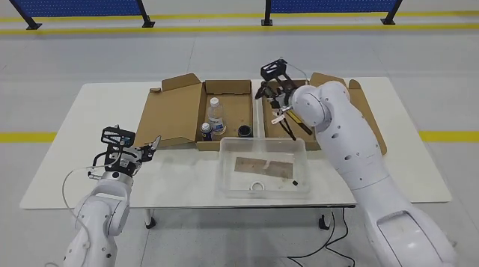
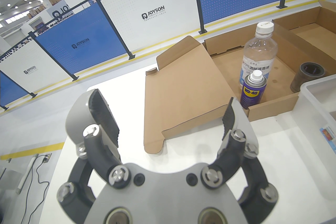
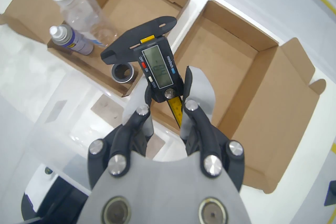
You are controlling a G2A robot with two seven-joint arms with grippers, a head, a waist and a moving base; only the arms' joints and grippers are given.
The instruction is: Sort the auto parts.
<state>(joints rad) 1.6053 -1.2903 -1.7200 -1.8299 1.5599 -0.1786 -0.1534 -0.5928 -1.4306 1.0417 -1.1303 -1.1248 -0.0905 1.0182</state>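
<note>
Right gripper [image 3: 167,87] clamps digital caliper [image 3: 151,51] — black body, yellow scale, grey display.

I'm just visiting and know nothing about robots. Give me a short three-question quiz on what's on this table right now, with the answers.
1. Multiple choice: what do the right arm's jaws grip?
A) a red screwdriver
B) a black digital caliper with a yellow scale
C) a paintbrush
2. True or false: the small blue spray can stands in the same brown cardboard box as the clear plastic bottle with a white cap.
3. Fill in: the left arm's jaws, above the white table, are ____ (open or shut).
Key: 1 B; 2 true; 3 open.
</note>
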